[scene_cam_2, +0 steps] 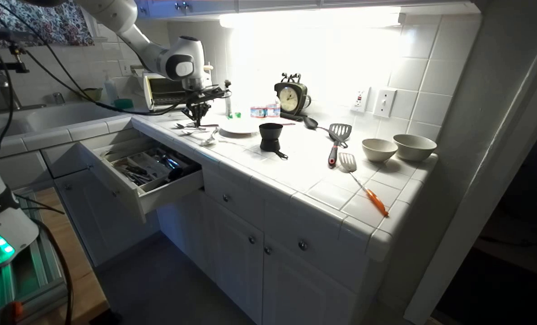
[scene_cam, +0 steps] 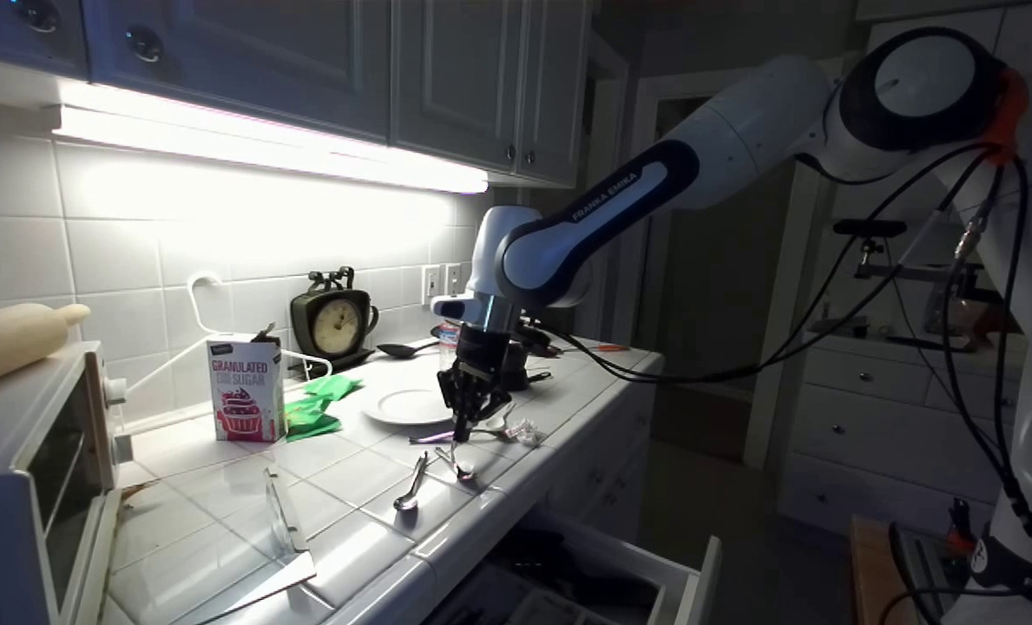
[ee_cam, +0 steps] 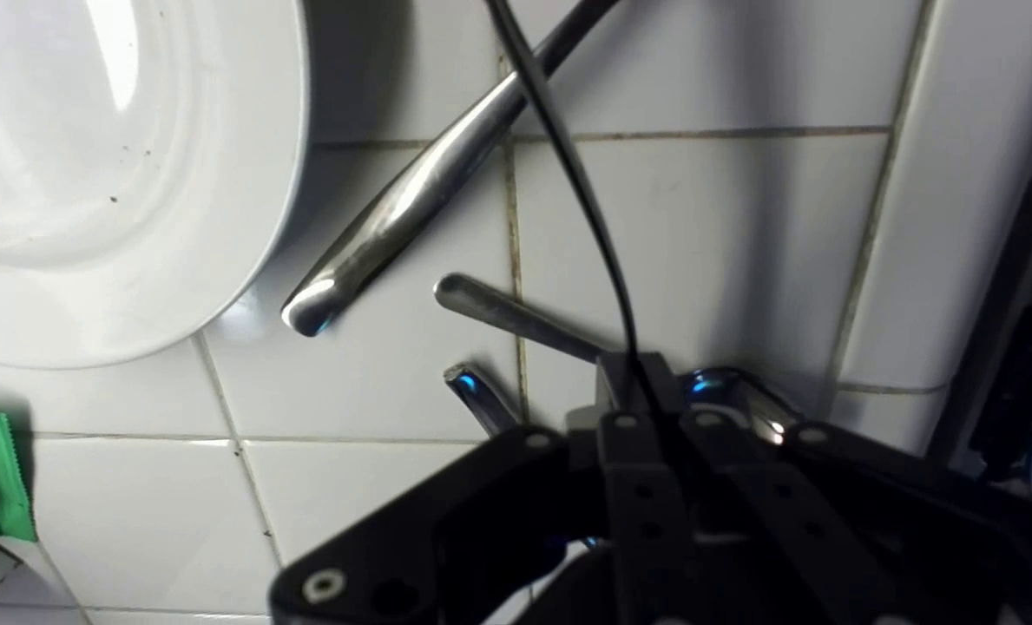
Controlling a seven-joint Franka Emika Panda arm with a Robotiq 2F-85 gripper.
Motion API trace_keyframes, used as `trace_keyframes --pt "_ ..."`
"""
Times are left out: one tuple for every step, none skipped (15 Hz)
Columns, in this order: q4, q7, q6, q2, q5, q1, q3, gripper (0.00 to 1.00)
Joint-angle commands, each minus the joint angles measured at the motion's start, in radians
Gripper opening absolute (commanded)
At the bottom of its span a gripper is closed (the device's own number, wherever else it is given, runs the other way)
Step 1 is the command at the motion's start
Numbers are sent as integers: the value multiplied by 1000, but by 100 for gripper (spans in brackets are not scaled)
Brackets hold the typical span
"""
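Note:
My gripper (ee_cam: 641, 382) points down over the white tiled counter, its fingertips together on a thin dark utensil (ee_cam: 566, 148). The utensil is seen edge-on and runs up out of the wrist view; its type cannot be told. Beneath the fingers lie a slim metal handle (ee_cam: 516, 321), a shorter handle end (ee_cam: 481, 395) and a shiny curved piece (ee_cam: 732, 395), partly hidden. A thicker metal handle (ee_cam: 420, 182) lies between them and a white plate (ee_cam: 259, 191). In both exterior views the gripper (scene_cam: 463, 430) is low beside the plate (scene_cam: 407, 408); a spoon (scene_cam: 407, 499) lies nearby.
An open drawer (scene_cam_2: 171, 198) with cutlery juts out below the counter edge. Around the counter stand a sugar box (scene_cam: 245, 391), green packet (scene_cam: 312, 412), dial clock or scale (scene_cam: 335, 325), black cup (scene_cam_2: 270, 133), an orange-handled spatula (scene_cam_2: 376, 201) and two bowls (scene_cam_2: 379, 149).

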Motion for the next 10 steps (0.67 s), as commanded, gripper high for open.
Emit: trace_keyframes --pt "33 -126 -71 1 5 14 -11 1" --pt "38 -155 -82 1 0 18 -16 1" --pt "38 -183 -90 -1 -4 22 -19 1" --pt "38 -209 -96 -3 -5 25 -21 1" --pt "39 -233 -103 -3 -4 27 -23 1" --pt "40 -254 -105 -4 -4 31 -25 1" --pt "40 -280 -109 -2 -4 34 -26 1" --pt "42 -306 -117 0 -2 35 -25 1" --pt "42 -333 -125 0 -2 37 -25 1" --pt "42 -361 -130 1 -5 40 -26 1"
